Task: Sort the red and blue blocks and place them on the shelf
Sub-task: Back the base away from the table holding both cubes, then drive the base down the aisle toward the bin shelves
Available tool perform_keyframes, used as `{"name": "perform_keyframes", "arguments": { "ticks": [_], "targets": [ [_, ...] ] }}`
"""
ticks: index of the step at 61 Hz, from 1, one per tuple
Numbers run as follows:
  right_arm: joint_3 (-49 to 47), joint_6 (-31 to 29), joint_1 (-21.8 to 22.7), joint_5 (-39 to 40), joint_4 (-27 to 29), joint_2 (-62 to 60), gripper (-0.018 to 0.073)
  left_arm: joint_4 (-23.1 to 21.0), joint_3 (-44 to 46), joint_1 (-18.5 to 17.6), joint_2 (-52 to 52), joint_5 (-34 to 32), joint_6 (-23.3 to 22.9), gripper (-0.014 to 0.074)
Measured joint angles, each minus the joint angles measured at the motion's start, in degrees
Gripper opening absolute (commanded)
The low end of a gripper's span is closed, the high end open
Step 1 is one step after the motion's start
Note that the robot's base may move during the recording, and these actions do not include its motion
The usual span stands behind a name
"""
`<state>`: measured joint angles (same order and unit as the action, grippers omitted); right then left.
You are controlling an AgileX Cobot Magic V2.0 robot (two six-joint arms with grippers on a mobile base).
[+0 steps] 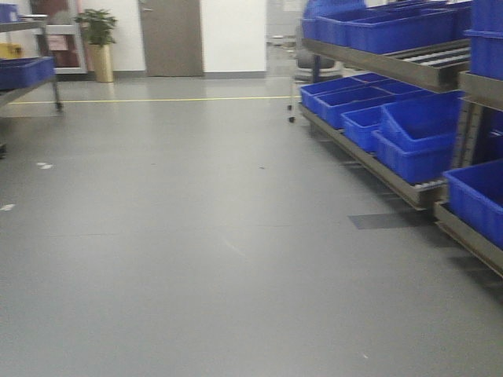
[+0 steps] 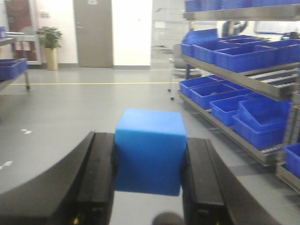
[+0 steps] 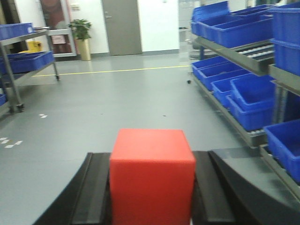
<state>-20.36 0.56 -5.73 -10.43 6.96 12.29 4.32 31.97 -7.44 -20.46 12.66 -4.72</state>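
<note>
Two cubes are in view, one per wrist camera. In the left wrist view the left gripper [image 2: 150, 180] has its black fingers [image 2: 96, 180] closed against the two sides of the blue block [image 2: 150, 150], pinching it above the floor. The block is a plain, matte, bright blue cube with no marking.

In the right wrist view the right gripper [image 3: 152, 194] grips the red block [image 3: 152, 176] the same way, a black finger flat against each side. This cube is plain, matte and bright red, and looks the same size against its gripper as the blue one.

Beyond both lies the grey floor [image 1: 196, 236] with a few small white marks. To the right stands the shelf [image 1: 377, 63], a tiered rack of grey steel with flat front rails and pale roller tracks [image 1: 440, 56]. Its tiers hold many blue bins [image 1: 424, 126]; motion blur prevents an exact count. Both blocks are well apart from it.

At the left are two steel carts [image 3: 23, 51] carrying more blue bins. Farther off one yellow line [image 1: 157, 100] crosses the floor. At the back wall are one grey door [image 1: 170, 38] and one potted plant [image 1: 98, 39] in a gold planter. A small sign [image 2: 92, 2] on the door is too blurred to read.
</note>
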Motion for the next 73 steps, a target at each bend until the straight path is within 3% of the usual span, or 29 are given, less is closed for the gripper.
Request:
{"name": "perform_keyframes", "arguments": {
  "ticks": [73],
  "targets": [
    [0.0,0.0,0.0,0.0,0.0,0.0,0.0037,0.0,0.0,0.0,0.0,0.0,0.0,0.0122]
  ]
}}
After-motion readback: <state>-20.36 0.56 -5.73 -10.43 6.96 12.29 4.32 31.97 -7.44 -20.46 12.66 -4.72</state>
